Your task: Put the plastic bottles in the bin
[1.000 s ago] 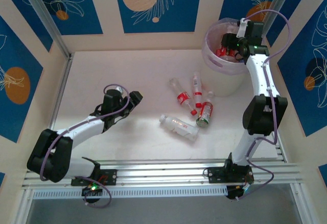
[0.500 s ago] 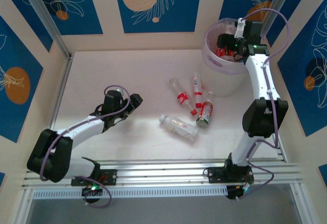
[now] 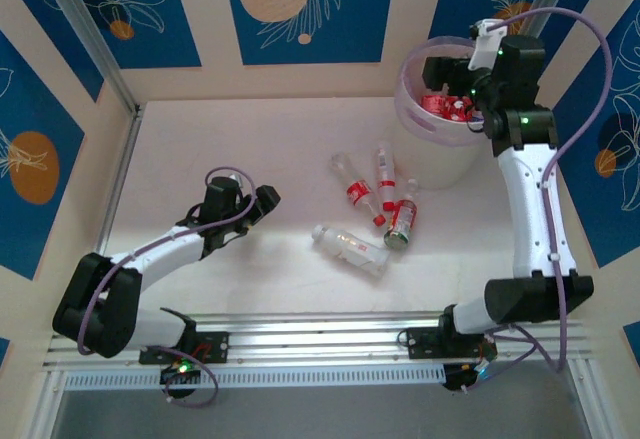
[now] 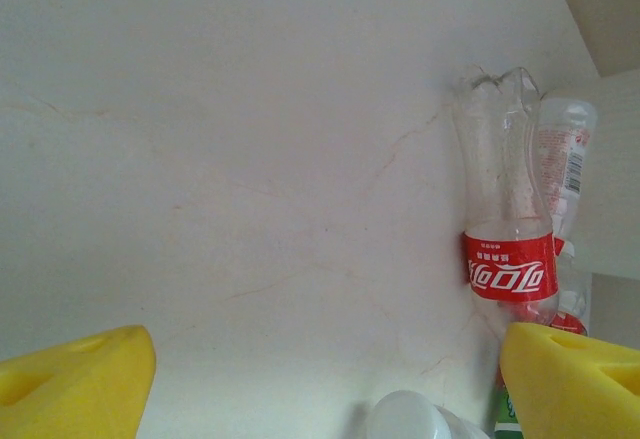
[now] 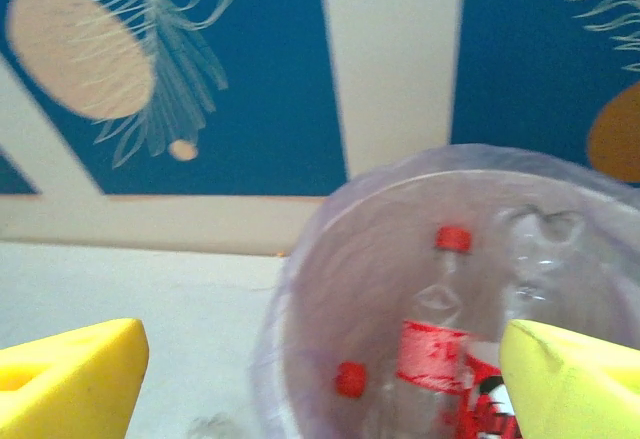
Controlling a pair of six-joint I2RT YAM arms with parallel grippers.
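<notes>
At the far right corner of the worktop (image 3: 200,139), the bin (image 3: 418,127) stands where it did a second ago. The right arm over it has straightened and lifted, drawing the right tool (image 3: 441,71) up from inside the tub to just above its far rim. That tool's yellow pads (image 5: 70,374) stand wide with nothing between them. The wrist view looks past them at red-labelled bottles (image 5: 432,344) lying in the bin. Judging by that, 1 more bottle has just been dropped, and this arm is free for another trip.

On the near left, the left tool (image 3: 262,199) hovers low over bare worktop, also wide and empty, having edged only slightly toward the middle. Between the 2 arms, 4 loose bottles (image 3: 350,244) lie clustered, well short of the bin and yet to be moved. The nearest is a clear one on its side, 1 is a green-labelled bottle (image 3: 401,223), and the rest are mostly red-labelled.
</notes>
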